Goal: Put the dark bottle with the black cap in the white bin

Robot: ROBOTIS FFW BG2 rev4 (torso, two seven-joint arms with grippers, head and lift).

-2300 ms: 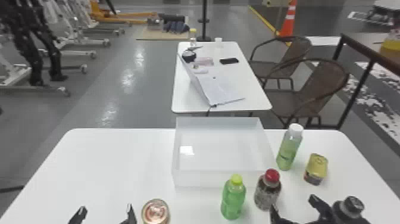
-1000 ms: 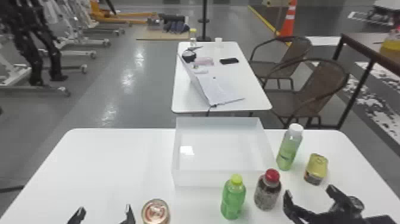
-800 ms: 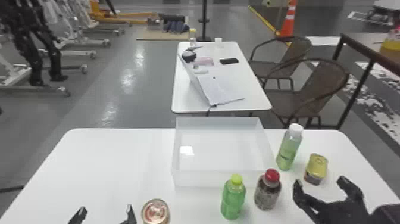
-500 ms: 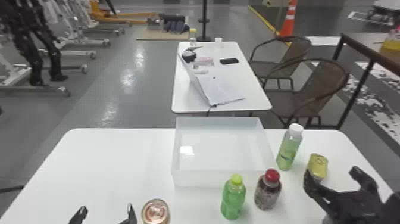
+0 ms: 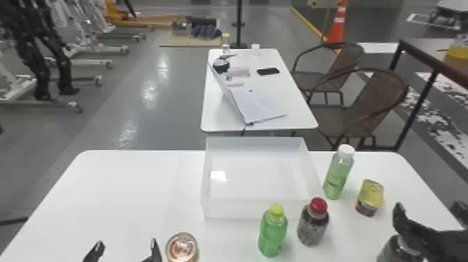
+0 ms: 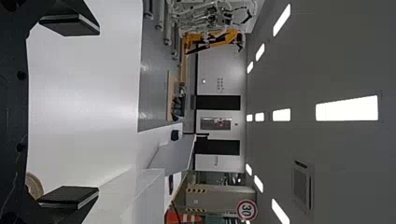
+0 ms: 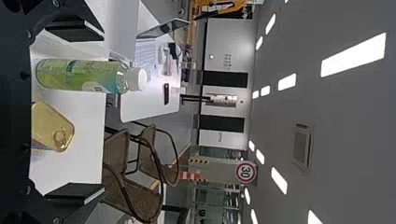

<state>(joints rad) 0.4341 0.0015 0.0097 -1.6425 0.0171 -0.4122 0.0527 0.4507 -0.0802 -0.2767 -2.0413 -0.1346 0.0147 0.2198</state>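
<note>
My right gripper (image 5: 428, 209) is open at the right side of the table in the head view, with its fingers spread wide. The dark bottle (image 5: 392, 250) is at the bottom edge beneath that gripper's left finger, which covers much of its top. In the right wrist view, the open right gripper (image 7: 103, 112) has nothing between its fingertips. The white bin (image 5: 261, 208) sits at the table's back middle. At the bottom left, my idle left gripper (image 5: 126, 244) is open; the left wrist view likewise shows the left gripper (image 6: 98, 112) with its fingers apart.
A red-capped bottle (image 5: 313, 223) and a green bottle (image 5: 273, 231) stand before the bin. Right of it are a white-capped bottle (image 5: 337, 174) and a yellow can (image 5: 369, 198). Another can (image 5: 182, 248) is beside my left gripper.
My right gripper has moved rightward, from left of the dark bottle to over and past it, now partly covering the bottle. The left gripper has kept still.
</note>
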